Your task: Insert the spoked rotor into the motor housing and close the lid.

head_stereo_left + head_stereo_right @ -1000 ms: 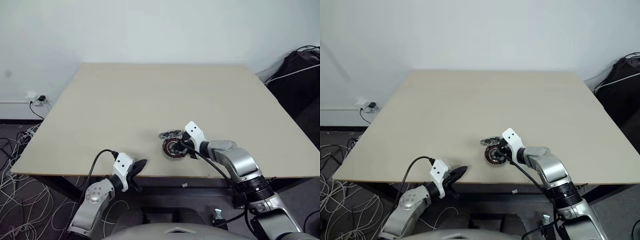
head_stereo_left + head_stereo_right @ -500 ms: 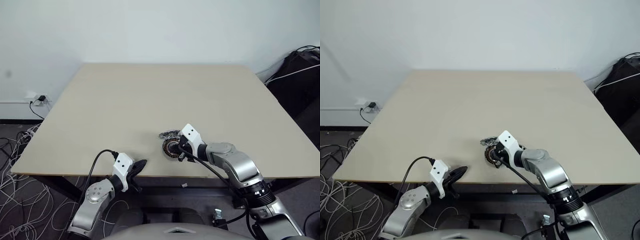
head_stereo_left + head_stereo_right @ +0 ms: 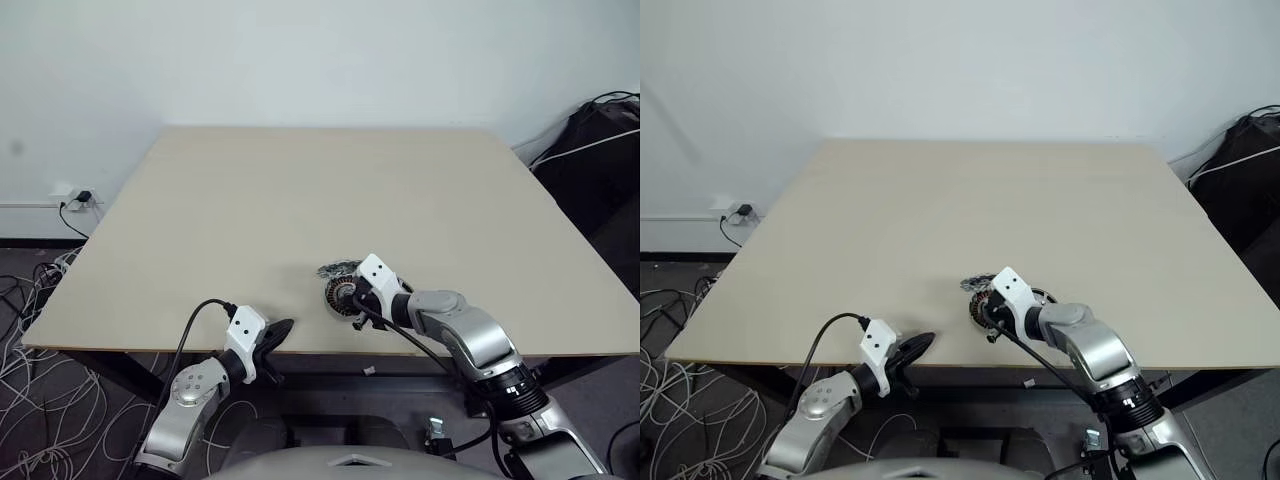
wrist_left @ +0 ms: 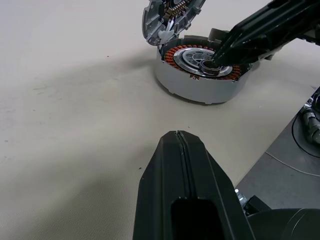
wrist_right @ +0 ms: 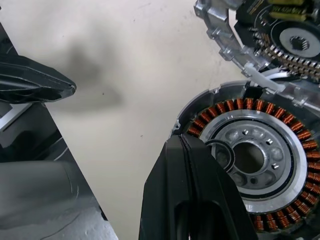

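Copper windings ring the motor housing (image 4: 202, 70) near your worktop's (image 3: 300, 200) front edge, with the lid (image 4: 170, 17) propped open behind. Your right end effector (image 4: 216, 56) is clenched, tips pressing the rotor (image 5: 260, 160) seated inside, probably bedding it. Your left end effector (image 4: 182, 150) waits clenched, empty.

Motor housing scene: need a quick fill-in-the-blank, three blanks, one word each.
1. The windings ringing the motor housing are ____ coloured.
2. The right gripper has its fingers ____ with the tips over the housing's centre.
3. The lid lies on the ____ beside the housing, not on top of it.

Missing words: copper; shut; table
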`<action>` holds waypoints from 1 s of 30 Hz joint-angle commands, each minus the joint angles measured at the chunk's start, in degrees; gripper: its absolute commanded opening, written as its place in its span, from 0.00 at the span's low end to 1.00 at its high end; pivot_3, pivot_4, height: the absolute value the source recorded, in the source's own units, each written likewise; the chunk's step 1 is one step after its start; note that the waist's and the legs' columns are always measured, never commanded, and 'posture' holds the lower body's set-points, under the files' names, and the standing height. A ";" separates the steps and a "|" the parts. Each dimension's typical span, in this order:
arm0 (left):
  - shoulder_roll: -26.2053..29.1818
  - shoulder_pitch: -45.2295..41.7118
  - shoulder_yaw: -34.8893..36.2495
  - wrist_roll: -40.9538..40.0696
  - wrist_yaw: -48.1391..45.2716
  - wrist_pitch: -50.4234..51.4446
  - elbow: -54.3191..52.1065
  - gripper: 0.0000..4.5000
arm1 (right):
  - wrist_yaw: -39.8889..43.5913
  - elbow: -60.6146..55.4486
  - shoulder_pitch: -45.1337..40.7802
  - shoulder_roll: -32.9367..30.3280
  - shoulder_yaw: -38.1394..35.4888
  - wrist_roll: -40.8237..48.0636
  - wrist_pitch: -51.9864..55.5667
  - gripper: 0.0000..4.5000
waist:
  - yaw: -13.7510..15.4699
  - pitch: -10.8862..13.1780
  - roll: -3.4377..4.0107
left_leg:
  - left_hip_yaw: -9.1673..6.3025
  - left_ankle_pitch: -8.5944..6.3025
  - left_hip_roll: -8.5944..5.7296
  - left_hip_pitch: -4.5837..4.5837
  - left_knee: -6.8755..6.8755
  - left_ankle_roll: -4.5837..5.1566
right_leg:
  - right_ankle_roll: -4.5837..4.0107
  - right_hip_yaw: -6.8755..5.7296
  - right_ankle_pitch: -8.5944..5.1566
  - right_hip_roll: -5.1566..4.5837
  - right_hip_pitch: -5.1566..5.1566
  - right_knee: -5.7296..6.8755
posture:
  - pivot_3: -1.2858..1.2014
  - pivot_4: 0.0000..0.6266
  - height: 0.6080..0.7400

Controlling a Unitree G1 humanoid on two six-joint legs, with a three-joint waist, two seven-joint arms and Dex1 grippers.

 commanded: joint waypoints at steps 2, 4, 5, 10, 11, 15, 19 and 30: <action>-0.04 -0.35 -0.05 0.29 0.24 -0.20 -2.04 0.00 | -0.27 0.00 -0.48 -0.10 -0.36 -0.08 -0.31 0.00 | 0.00 0.00 0.00 | 0.00 0.00 0.00 0.00 0.00 0.00 | 0.00 0.00 0.00 0.00 0.00 0.00 | 0.52 0.00 1.00; -0.03 -0.38 -0.04 0.31 0.25 -0.22 -2.07 0.00 | -0.45 0.61 -0.48 -0.21 -0.06 -0.51 -0.55 0.00 | 0.00 0.00 0.00 | 0.00 0.00 0.00 0.00 0.00 0.00 | 0.00 0.00 0.00 0.00 0.00 0.00 | 0.52 0.00 1.00; -0.03 -0.42 -0.03 0.32 0.27 -0.22 -2.05 0.00 | -0.52 0.93 -0.50 -0.27 0.08 -0.75 -0.71 0.00 | 0.00 0.00 0.00 | 0.00 0.00 0.00 0.00 0.00 0.00 | 0.00 0.00 0.00 0.00 0.00 0.00 | 0.52 0.00 1.00; -0.06 -0.50 -0.05 0.34 0.27 -0.25 -2.02 0.00 | -0.85 2.00 -0.58 -0.08 -0.06 -1.18 -1.00 0.00 | -0.01 0.00 0.00 | 0.00 0.00 0.00 0.00 0.00 0.00 | 0.00 0.00 0.00 0.00 0.00 0.00 | 0.52 0.00 1.00; -0.07 -0.54 -0.05 0.31 0.26 -0.24 -2.00 0.00 | -0.98 2.24 -0.65 -0.05 -0.11 -1.30 -1.08 0.00 | -0.01 0.00 0.00 | 0.00 0.00 0.00 0.00 0.00 0.00 | 0.00 0.00 0.00 0.00 0.00 0.00 | 0.52 0.00 1.00; -0.06 -0.49 -0.07 0.35 0.26 -0.27 -1.95 0.00 | -2.12 3.19 -0.85 0.28 -0.90 -1.63 -1.64 0.00 | 0.00 -0.01 0.00 | 0.00 0.00 0.00 0.01 0.00 0.00 | 0.00 0.00 0.00 0.00 0.01 0.00 | 0.52 0.00 1.00; -0.08 -0.48 -0.11 0.37 0.28 -0.21 -1.94 0.00 | -2.63 3.56 -1.05 0.25 -1.63 -1.62 -2.04 0.00 | 0.02 -0.01 0.00 | 0.00 0.00 0.00 0.02 0.00 0.00 | 0.00 0.00 0.00 0.00 0.02 0.00 | 0.52 0.00 1.00; -0.01 -0.56 -0.24 0.46 0.13 -0.24 -1.92 0.00 | -3.37 4.75 -2.09 -0.59 -3.33 -1.86 -2.63 0.00 | 0.13 -0.01 0.00 | 0.00 0.01 0.00 0.02 0.05 -0.01 | 0.02 0.00 0.02 0.00 0.04 0.01 | 0.52 0.00 1.00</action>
